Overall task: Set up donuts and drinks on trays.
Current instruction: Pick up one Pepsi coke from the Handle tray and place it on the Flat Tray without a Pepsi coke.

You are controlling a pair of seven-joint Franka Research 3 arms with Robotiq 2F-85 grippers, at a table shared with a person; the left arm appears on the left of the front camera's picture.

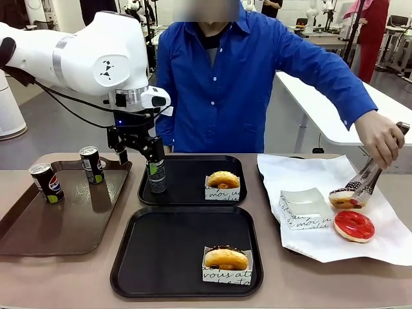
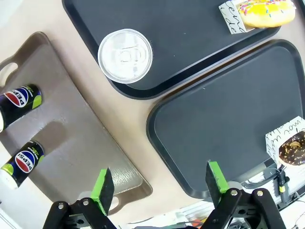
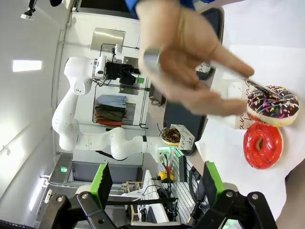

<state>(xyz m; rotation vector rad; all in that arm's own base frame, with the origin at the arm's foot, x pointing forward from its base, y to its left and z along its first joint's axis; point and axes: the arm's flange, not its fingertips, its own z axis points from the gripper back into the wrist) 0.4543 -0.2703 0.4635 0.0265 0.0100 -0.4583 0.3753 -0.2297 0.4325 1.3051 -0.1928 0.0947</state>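
Note:
A black Pepsi can (image 1: pixel 156 177) stands upright at the left end of the far black tray (image 1: pixel 190 195), beside a boxed donut (image 1: pixel 223 183). My left gripper (image 1: pixel 138 154) hangs open just above and left of that can, holding nothing. From the left wrist, the gripper (image 2: pixel 159 181) is open, and the can's silver top (image 2: pixel 125 56) lies well beyond its fingers. The near black tray (image 1: pixel 167 257) carries a boxed donut (image 1: pixel 226 262). My right gripper (image 3: pixel 157 181) is open and empty, with the person's hand (image 3: pixel 190 62) and tongs on a sprinkled chocolate donut (image 3: pixel 274 105) beyond it.
Two more cans (image 1: pixel 47 182) (image 1: pixel 92 165) stand on the brown tray (image 1: pixel 71 225) at left. On the white paper sheet (image 1: pixel 386 244) at right lie an empty white box (image 1: pixel 304 207) and a red-glazed donut (image 1: pixel 354 225). The person's hand (image 1: pixel 381 135) holds tongs over the sheet.

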